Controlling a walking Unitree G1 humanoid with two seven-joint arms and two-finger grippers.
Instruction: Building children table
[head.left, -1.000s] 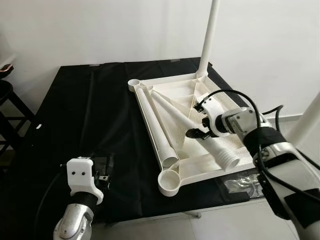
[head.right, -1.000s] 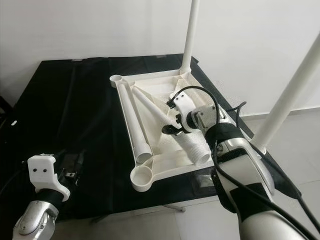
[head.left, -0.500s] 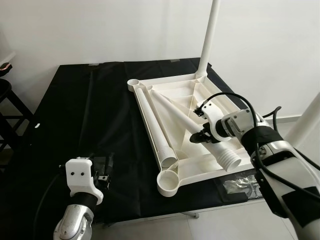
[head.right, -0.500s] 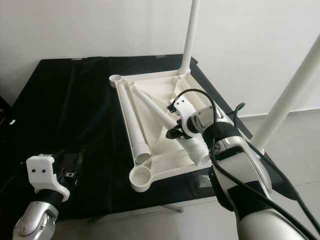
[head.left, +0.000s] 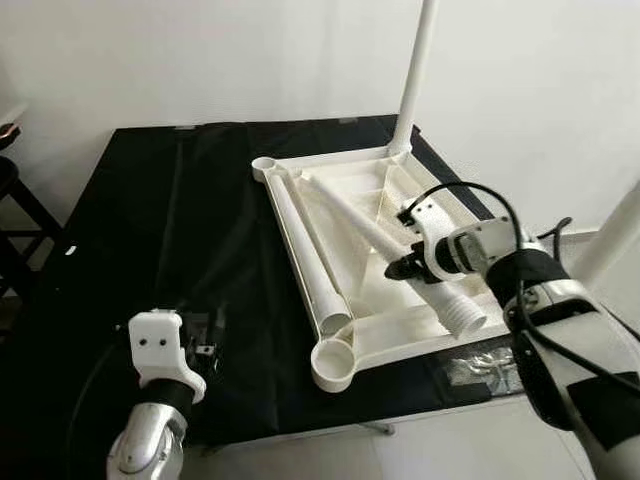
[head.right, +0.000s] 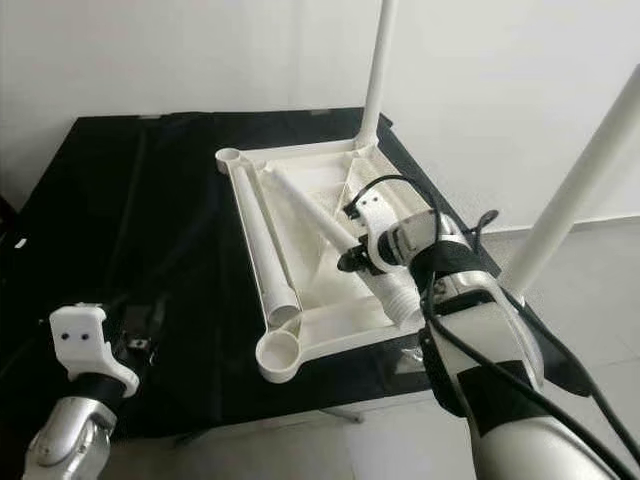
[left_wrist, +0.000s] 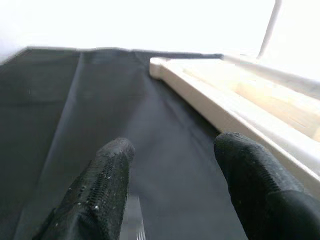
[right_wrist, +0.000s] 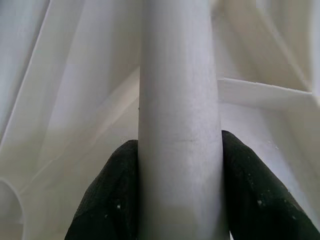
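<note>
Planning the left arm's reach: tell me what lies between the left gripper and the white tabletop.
Bare black cloth between the left gripper and the tabletop, in the left wrist view.

A bench (head.left: 130, 210) draped in black cloth carries an upturned white plastic tabletop (head.left: 390, 335); a clear plastic bag (head.left: 485, 368) lies just beside the tabletop's near corner.

We see open black cloth (head.left: 150, 220) left of the upturned tabletop (head.left: 300, 255); loose legs (head.left: 305, 250) crowd its tray; an upright leg (head.left: 415, 75) blocks the far corner.
</note>
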